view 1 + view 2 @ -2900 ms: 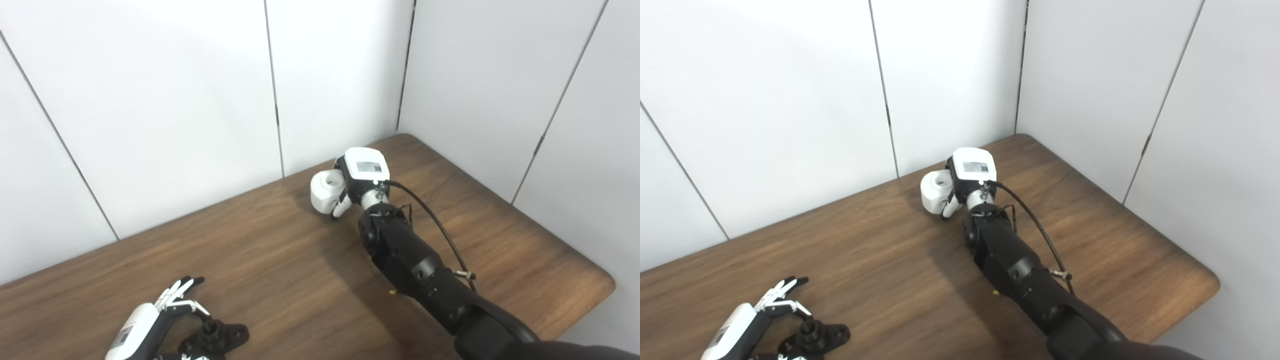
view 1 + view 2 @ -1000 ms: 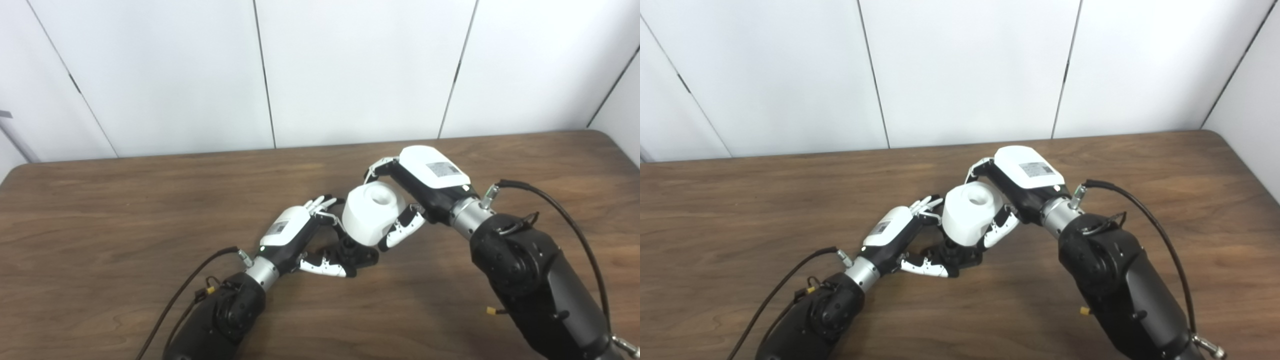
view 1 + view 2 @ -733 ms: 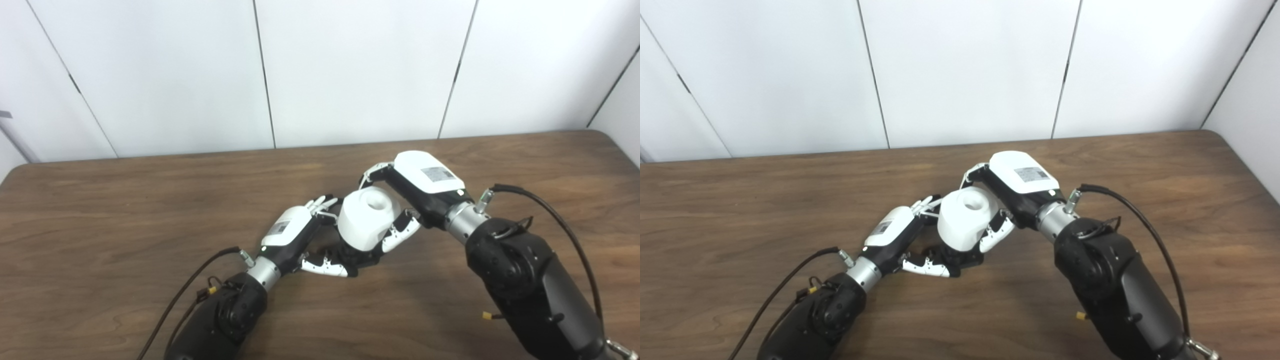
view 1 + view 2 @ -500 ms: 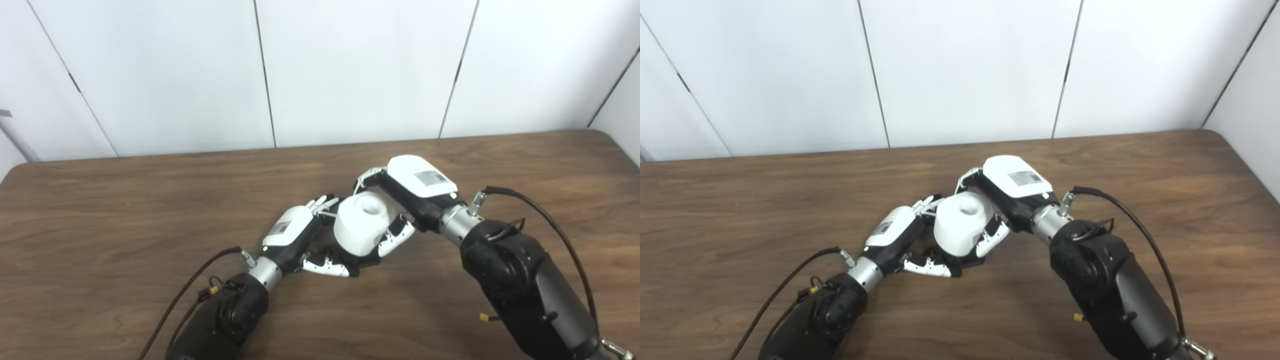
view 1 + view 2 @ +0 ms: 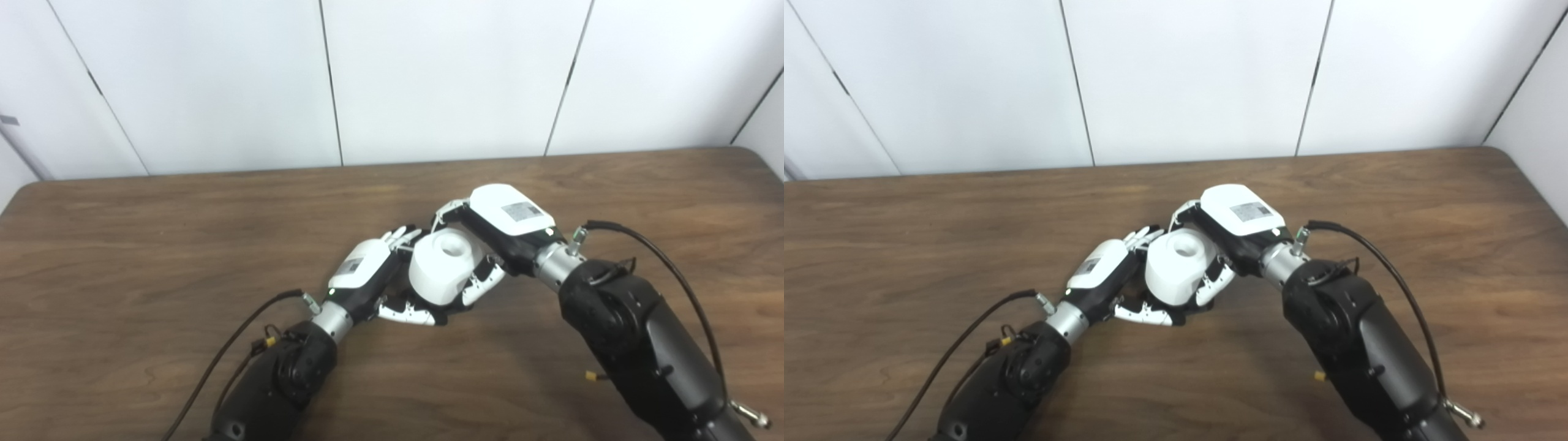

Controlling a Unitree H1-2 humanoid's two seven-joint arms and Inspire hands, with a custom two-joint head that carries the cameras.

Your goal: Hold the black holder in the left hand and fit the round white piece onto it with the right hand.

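Two hands meet at mid-table [image 5: 153, 245]. Right hand [image 5: 502, 226] is wrapped around the round white piece [image 5: 442, 266], hole facing up. Directly below that piece sits the black holder [image 5: 450, 309], mostly hidden, gripped by the left hand [image 5: 367, 278], fingers curled about it. Piece touches the holder; seating unclear.

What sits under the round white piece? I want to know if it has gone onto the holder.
Under the round white piece only dark edges of the black holder show, beside the left hand. The joint itself is covered.
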